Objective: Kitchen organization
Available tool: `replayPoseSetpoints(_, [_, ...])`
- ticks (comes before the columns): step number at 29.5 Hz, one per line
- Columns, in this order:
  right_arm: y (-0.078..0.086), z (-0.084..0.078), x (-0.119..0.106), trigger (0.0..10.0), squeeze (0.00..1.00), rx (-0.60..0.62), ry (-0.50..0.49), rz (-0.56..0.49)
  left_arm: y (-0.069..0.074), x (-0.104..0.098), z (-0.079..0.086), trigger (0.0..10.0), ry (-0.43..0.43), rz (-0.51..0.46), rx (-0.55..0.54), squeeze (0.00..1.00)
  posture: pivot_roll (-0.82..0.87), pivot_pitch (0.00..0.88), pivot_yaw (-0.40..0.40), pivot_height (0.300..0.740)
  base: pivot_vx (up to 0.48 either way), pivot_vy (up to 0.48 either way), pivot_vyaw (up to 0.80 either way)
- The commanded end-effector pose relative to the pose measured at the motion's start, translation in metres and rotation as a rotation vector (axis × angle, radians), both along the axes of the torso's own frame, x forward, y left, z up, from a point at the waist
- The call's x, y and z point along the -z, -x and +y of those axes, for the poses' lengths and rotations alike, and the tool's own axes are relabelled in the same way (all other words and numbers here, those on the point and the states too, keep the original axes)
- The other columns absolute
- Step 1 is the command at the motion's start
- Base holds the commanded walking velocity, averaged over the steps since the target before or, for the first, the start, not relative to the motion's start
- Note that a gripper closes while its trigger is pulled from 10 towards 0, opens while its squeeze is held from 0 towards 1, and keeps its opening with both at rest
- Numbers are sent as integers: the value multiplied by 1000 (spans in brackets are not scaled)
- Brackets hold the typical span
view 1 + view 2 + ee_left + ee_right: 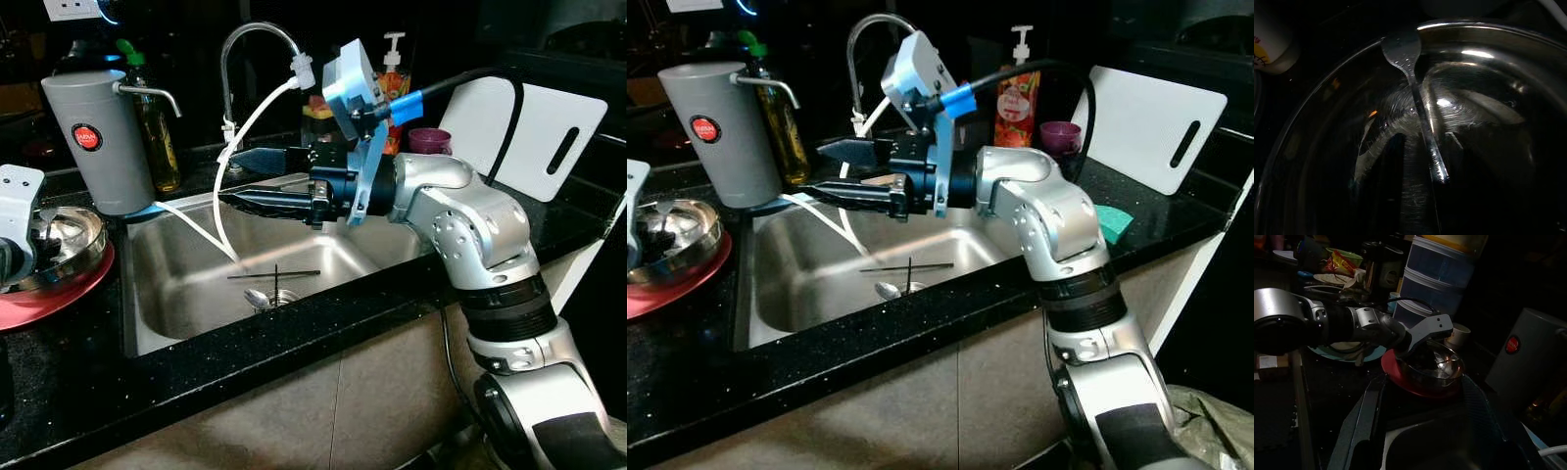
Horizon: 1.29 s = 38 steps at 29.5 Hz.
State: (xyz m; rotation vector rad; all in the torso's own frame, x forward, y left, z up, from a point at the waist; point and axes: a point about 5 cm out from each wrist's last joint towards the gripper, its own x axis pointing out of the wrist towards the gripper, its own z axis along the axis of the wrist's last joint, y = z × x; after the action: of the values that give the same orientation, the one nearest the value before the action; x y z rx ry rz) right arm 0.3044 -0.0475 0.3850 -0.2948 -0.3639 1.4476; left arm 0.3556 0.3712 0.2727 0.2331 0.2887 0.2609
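Note:
My right gripper (245, 181) hangs over the steel sink (186, 294), pointing left, open with nothing between its fingers. On the sink floor lie a spoon (257, 297) by the drain and thin dark sticks (275, 275). A steel bowl (71, 240) stands on a red plate (44, 302) on the counter to the left of the sink. My left gripper (15, 211) reaches down into that bowl, and its fingers are hidden. In the left wrist view a metal spoon (1418, 105) lies inside the bowl (1488, 34).
A curved faucet (240, 44) with a white hose and a grey canister (103, 137) stand behind the sink. An oil bottle (157, 132), soap bottles (1016, 93), a purple cup (429, 140) and a white cutting board (549, 122) line the back. A green sponge (1114, 220) lies on the right.

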Motion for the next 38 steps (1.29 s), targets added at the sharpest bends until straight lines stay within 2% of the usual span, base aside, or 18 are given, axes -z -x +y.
replayPoseSetpoints(1, [5,2,-3,10000,0,-18,6,-19,1,10,0,0,13,33,-7,0,68,80,22,740,0,0,0])
replayPoseSetpoints(9, [4,1,-5,10000,0,-13,0,-21,2,8,2,0,35,5,-31,0,72,76,17,740,0,0,0])
replayPoseSetpoints(15, [4,1,-7,10000,0,-12,-4,-26,0,-8,2,0,58,-72,-32,0,70,72,16,740,0,0,0])
replayPoseSetpoints(16, [4,1,-8,10000,0,-12,-5,-26,-1,-18,1,2314,52,-110,-33,0,70,72,16,740,0,0,0])
replayPoseSetpoints(17, [4,0,-8,10000,0,-13,-5,-26,-1,-28,1,10000,50,-149,-30,0,70,72,16,740,0,0,0])
replayPoseSetpoints(18, [4,0,-8,10000,0,-13,-5,-26,-1,-28,1,10000,50,-149,-30,0,70,72,16,740,0,0,0])
replayPoseSetpoints(20, [4,0,-8,10000,0,-12,-5,-26,-2,-51,-2,10000,20,-215,-11,0,70,73,15,740,0,0,0])
replayPoseSetpoints(21, [4,0,-8,10000,0,-12,-5,-26,-2,-51,-2,10000,20,-215,-11,0,70,73,15,740,0,0,0])
replayPoseSetpoints(23, [3,0,-9,10000,0,-10,-7,-26,-3,-78,-8,10000,-41,-274,42,0,70,73,15,740,0,0,0])
replayPoseSetpoints(25, [4,0,-9,10000,0,-9,-8,-27,-4,-98,-16,10000,-138,-295,105,0,74,75,12,740,0,0,0])
replayPoseSetpoints(27, [4,0,-9,10000,0,-10,-8,-27,-4,-108,-21,10000,-186,-303,148,0,74,75,12,740,0,0,0])
replayPoseSetpoints(28, [4,0,-9,10000,0,-9,-7,-27,-4,-118,-27,10000,-286,-297,200,0,74,75,12,740,0,0,0])
replayPoseSetpoints(31, [4,-1,-9,10000,0,-8,-2,-30,-3,-136,-44,10000,-515,-248,354,0,77,77,7,740,0,0,0])
replayPoseSetpoints(32, [4,-1,-9,10000,0,-8,-2,-30,-3,-136,-44,10000,-515,-248,354,0,77,77,7,740,0,0,0])
replayPoseSetpoints(34, [3,-3,-8,10000,0,-2,5,-32,-5,-140,-60,10000,-640,-188,508,0,77,76,8,740,0,0,0])
replayPoseSetpoints(35, [3,-3,-8,10000,0,-2,5,-32,-5,-140,-60,10000,-640,-188,508,0,77,76,8,740,0,0,0])
replayPoseSetpoints(36, [2,-6,-7,10000,0,11,17,-32,-7,-139,-79,10000,-763,-100,673,0,80,77,8,740,0,0,0])
replayPoseSetpoints(38, [0,-11,-4,10000,0,34,34,-33,-13,-130,-93,10000,-841,-12,761,0,80,77,8,740,0,0,0])
